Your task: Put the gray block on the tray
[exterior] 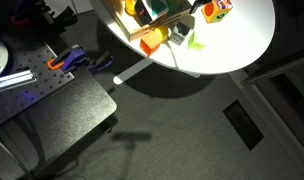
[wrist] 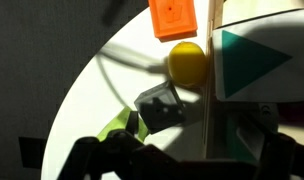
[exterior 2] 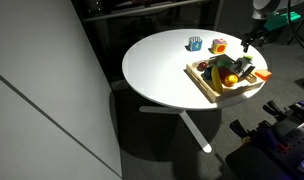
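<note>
Jaws of the gripper (wrist: 187, 148) are seen spread, with nothing pinched. A small light-gray cube block (wrist: 160, 106) is seen on the round white table (wrist: 97, 105), just beside the shallow light-wood tray (wrist: 208, 110), next to a pale-green block (wrist: 120, 125).

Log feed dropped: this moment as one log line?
stage: pre-grasp | gripper: open, empty | gray block: on table, beside tray

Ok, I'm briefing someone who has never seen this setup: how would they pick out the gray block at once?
Find the round white table and the light-wood tray on it. In the wrist view, the gray block sits on the table just outside the tray's rim, between a yellow ball and a pale-green block. It is the only dull gray cube there.
</note>
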{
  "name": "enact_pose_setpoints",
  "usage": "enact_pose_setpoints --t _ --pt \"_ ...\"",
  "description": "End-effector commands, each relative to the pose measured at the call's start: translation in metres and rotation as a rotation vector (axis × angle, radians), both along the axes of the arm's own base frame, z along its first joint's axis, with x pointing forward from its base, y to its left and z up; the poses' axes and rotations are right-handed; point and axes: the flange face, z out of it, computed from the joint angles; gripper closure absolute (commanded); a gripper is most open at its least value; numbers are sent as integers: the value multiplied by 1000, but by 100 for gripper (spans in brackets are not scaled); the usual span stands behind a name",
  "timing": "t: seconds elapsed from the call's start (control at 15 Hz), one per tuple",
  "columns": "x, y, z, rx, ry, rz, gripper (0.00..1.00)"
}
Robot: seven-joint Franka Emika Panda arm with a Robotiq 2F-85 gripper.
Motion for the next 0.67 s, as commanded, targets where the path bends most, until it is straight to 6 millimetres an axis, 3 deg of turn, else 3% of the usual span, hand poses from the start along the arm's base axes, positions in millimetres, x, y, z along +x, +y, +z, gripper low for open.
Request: enact_pose_setpoints --t 0.0,0.6 --pt "8 -15 -17 -23 -6 16 0" --pt "19 -18 -51 -42 -13 57 0"
